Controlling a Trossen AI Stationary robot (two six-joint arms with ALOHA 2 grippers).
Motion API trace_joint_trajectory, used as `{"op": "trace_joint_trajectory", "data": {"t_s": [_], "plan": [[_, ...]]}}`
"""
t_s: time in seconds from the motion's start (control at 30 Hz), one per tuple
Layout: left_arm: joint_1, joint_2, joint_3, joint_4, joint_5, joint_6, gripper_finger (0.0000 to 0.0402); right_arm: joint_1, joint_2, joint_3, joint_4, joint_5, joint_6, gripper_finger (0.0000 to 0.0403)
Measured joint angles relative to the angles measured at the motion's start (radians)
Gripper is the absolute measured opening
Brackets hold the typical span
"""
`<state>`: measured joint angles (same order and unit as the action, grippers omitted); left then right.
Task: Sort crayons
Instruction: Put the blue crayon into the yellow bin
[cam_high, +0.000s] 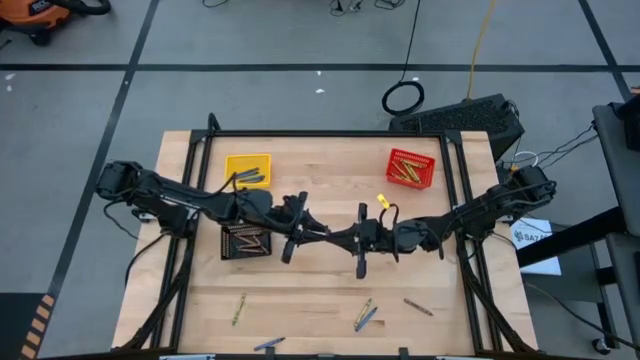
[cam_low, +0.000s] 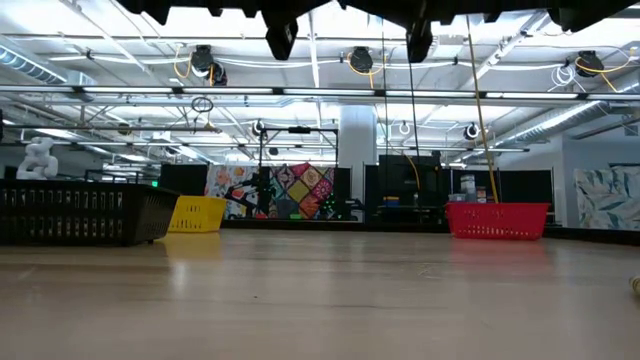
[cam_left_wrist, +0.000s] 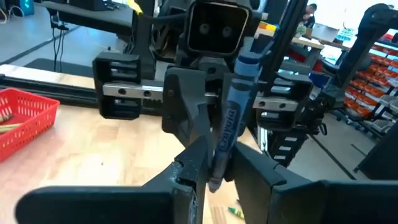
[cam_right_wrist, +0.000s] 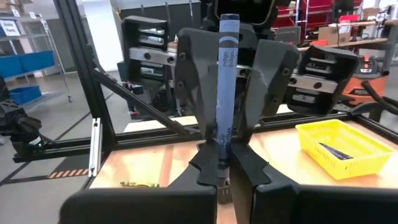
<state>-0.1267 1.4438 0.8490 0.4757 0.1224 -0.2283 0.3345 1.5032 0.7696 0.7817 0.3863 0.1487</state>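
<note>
Midair above the bench (cam_high: 320, 300), between both arms, blue crayon (cam_right_wrist: 226, 93) grasped at one end by right pincer (cam_right_wrist: 224, 163) with other end between left pincer's part-open fingers; light, stiff, waxy-slick, likely snappable, best gripped mid-wrapper.

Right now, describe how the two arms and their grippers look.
Both arms are black, jointed, with black cables along them. The left gripper and right gripper each have two dark, wedge-shaped fingers on a black crossbar with a silver rail. A boxy black camera housing sits above the fingers.
</note>
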Motion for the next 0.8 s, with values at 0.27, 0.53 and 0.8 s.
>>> {"op": "trace_joint_trajectory", "data": {"t_s": [0.27,0.53,0.8], "plan": [[0.022,0.023,0.000,0.040,0.011,0.006,0.0080,-0.006,0.000,0.000,-0.014,0.002,0.022,0.0000],[0.023,0.023,0.000,0.041,0.010,0.086,0.0070,-0.006,0.000,0.000,-0.015,0.002,0.022,0.0000],[0.023,0.023,0.000,0.035,0.010,0.111,0.0010,-0.006,0.000,0.000,-0.032,0.003,0.065,0.0000]]}}
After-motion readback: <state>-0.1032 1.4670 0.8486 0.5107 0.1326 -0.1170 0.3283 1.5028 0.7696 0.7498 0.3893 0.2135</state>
